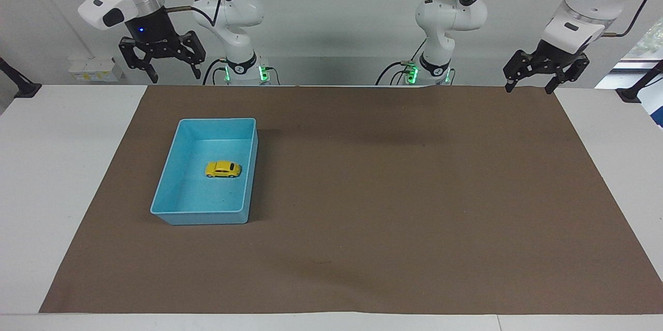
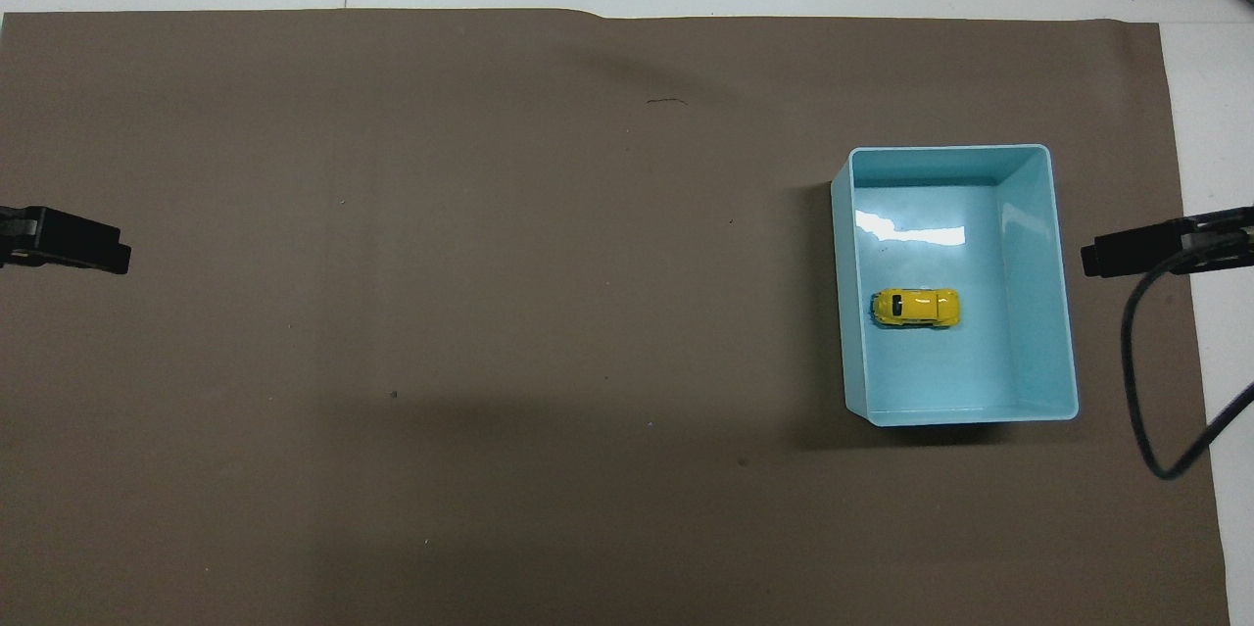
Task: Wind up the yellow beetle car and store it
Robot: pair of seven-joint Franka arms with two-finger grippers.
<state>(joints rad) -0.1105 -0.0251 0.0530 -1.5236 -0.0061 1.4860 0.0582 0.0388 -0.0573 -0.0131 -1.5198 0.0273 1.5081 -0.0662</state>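
Since the yellow beetle car (image 1: pixel 222 169) sits inside the light blue bin (image 1: pixel 178 214), well below and clear of my right gripper (image 1: pixel 161 60), I judge storing done; whether it is wound I cannot tell. Both claws, the left gripper (image 1: pixel 534 78) too, hang spread and empty.

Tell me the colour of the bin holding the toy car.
Light blue bin; the overhead view shows it best.
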